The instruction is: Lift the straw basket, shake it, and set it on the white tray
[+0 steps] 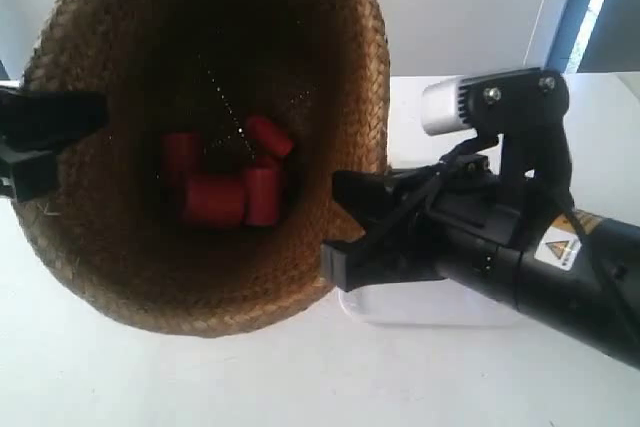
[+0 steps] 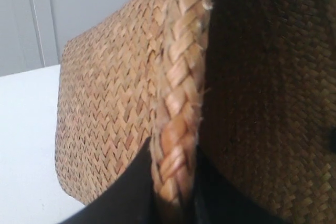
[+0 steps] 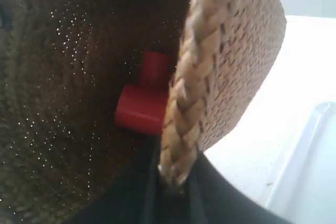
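straw basket (image 1: 120,247): tipped, mouth facing exterior camera | left gripper (image 2: 176,192): clamped on its rim | right gripper (image 3: 176,177): clamped on its rim

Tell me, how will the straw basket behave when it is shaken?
Probably light yet a little flexible: the basket is thin woven straw, pinched only at its braided rim. The red cylinders lie loose inside, so they will likely roll and shift its weight.

One straw basket (image 1: 120,247), at least four red cylinders (image 1: 212,199), one white tray (image 1: 420,312)
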Available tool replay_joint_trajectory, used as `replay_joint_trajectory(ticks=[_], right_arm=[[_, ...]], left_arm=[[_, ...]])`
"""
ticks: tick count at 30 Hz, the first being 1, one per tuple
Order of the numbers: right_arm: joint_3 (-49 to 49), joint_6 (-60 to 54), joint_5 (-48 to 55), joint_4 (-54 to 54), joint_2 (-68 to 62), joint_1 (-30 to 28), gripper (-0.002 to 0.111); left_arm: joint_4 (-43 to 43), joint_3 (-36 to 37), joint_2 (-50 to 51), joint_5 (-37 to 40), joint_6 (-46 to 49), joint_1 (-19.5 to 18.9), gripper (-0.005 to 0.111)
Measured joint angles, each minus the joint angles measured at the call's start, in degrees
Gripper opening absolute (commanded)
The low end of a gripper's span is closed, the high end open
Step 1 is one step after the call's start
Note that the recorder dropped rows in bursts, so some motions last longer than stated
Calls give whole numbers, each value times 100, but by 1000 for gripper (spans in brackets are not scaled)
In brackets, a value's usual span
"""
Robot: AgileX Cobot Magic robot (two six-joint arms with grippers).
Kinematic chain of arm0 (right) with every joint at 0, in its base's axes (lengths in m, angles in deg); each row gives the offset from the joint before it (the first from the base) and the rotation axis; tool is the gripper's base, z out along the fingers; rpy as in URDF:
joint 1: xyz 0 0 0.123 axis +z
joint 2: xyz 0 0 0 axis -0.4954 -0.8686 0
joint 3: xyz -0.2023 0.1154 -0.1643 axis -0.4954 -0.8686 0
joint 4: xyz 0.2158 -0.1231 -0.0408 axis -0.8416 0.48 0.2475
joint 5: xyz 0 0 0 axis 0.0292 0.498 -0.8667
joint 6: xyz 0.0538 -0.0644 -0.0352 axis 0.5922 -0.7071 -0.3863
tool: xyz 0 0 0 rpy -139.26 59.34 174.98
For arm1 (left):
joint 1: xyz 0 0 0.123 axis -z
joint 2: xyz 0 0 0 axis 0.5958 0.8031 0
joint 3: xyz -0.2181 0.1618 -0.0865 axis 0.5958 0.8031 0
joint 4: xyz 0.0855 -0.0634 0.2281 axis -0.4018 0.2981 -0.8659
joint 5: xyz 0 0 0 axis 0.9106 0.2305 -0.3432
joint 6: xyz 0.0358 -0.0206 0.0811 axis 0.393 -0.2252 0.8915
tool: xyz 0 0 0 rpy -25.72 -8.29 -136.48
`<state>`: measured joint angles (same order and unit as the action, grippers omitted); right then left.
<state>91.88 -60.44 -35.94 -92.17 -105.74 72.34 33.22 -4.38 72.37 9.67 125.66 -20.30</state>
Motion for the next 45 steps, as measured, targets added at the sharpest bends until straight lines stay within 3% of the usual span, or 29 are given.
replay_joint_trajectory(ticks=[9,12,14,16,19,28,32,34,37,39,45], right_arm=[[50,-351,369,-92,245,14,0],[604,-416,1175,-63,1440,301,0],[541,-710,413,0,1605,351,0],[88,-1126,-441,-728,384,112,0],[48,-1090,118,-1236,-73,102,0],[122,-1628,57,-1354,169,123,0],[843,-1733,1131,-1364,1362,455,0],[779,-2007,350,-1266,1618,563,0],[307,-2208,-680,-1697,739,487,0],[148,-2207,-565,-2078,173,454,0],[180,-2244,-368,-2117,273,474,0]], left_arm=[[218,-96,43,252,180,0,0],[195,-362,-922,589,180,-10,0],[417,-263,-1121,323,291,2,0],[499,173,-100,-334,332,2,0],[486,122,273,87,568,2,0],[770,-36,116,-25,741,2,0],[498,-453,-915,440,407,2,0],[355,-422,-1356,367,315,2,0],[356,55,-711,8,302,14,0],[308,172,-297,22,280,2,0],[312,23,-322,-136,421,2,0]])
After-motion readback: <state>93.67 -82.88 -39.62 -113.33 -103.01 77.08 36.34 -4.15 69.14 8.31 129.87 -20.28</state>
